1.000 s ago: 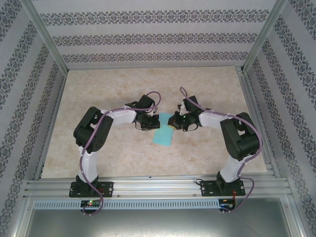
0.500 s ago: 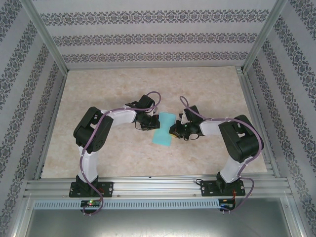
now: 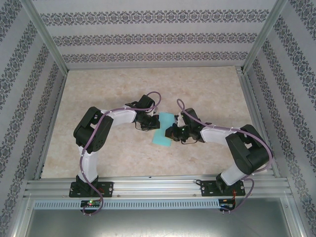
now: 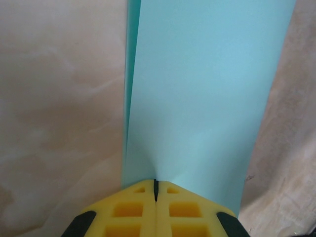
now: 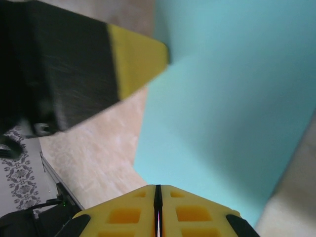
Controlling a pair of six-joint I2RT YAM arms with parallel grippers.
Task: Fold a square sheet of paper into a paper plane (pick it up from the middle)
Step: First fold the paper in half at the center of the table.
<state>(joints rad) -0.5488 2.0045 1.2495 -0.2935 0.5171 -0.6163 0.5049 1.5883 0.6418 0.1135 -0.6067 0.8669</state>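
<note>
**Both arms bent inward, pincers closed**

The left arm [image 3: 94, 131] rises from its base with the elbow out to the left, and its forearm reaches right toward the middle. The right arm [image 3: 247, 148] mirrors it, elbow out to the right and forearm reaching left. The wrists face each other, close together. The left pincer [image 4: 155, 185] has its yellow pads pressed together on the edge of the sheet of paper [image 4: 207, 98]. The right pincer [image 5: 158, 190] has its pads meeting along a thin slit; whether they pinch anything is unclear.

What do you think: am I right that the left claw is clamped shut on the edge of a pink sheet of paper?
Not quite: the sheet of paper is turquoise, not pink, as the left wrist view shows. The left claw is indeed clamped shut on its edge.
</note>
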